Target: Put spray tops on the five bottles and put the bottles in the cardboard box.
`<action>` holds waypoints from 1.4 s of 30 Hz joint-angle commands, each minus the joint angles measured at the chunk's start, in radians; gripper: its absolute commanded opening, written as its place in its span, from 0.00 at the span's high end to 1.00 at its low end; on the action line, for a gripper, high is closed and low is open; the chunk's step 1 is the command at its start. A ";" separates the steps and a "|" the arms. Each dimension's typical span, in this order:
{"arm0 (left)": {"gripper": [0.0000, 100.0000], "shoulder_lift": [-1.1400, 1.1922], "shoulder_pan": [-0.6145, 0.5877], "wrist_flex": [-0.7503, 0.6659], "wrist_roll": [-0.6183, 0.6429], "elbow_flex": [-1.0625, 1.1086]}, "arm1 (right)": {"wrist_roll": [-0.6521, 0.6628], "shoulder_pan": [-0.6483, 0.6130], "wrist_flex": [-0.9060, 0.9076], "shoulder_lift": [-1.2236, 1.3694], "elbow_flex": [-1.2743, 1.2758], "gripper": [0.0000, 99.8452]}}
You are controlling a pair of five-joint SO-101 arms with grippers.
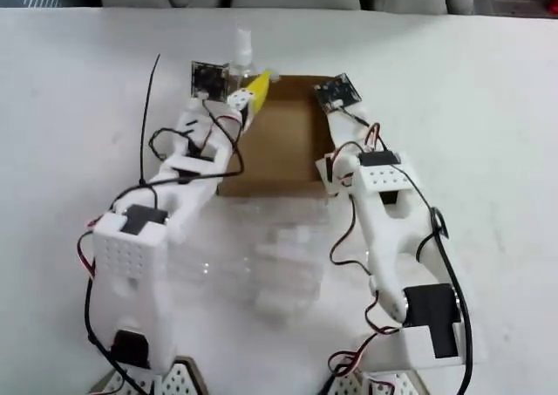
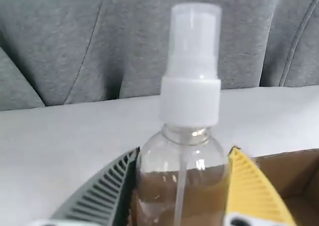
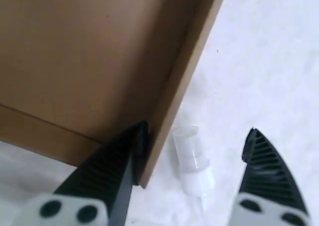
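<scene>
- A bottle (image 2: 182,186) of clear plastic was upright between the fingers of the left gripper (image 2: 183,155), which was closed on its body, the grey finger on one side and the yellow finger on the other.
- A white spray top (image 2: 192,61) already sat on the neck of this bottle.
- The bottle was at the far left corner of the cardboard box (image 1: 279,142); whether it rested on something could not be told.
- The box lay open in the middle of the table (image 1: 488,107), toward its far edge.
- The right gripper (image 3: 197,131) was wide open and held nothing. It was at the right wall of the box, one black finger by the inner side of the wall, the other over the table outside.
- A second spray top (image 3: 192,161) lay on its side on the table, just beside the outer face of that wall, between the two black fingers.
- Some clear bottles (image 1: 283,269) lay on the table between the two arms, near the near edge; their number could not be told.
- Grey fabric (image 2: 75,46) was behind the far edge of the table.
</scene>
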 commanded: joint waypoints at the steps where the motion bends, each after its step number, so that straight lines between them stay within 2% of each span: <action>1: 0.72 -0.025 -0.027 0.009 0.000 -0.055 | -0.003 0.012 -0.016 -0.004 -0.012 0.72; 17: 0.72 -0.036 -0.035 0.012 0.000 -0.046 | -0.002 0.012 -0.016 -0.004 -0.012 0.72; 21: 0.72 -0.116 -0.027 0.009 0.000 0.040 | -0.002 0.012 -0.016 -0.004 -0.012 0.72; 25: 0.68 -0.166 -0.010 0.009 0.000 0.101 | -0.002 0.012 -0.018 -0.004 -0.012 0.72; 42: 0.67 -0.177 -0.021 0.012 -0.002 0.114 | -0.002 0.012 -0.018 -0.002 -0.012 0.72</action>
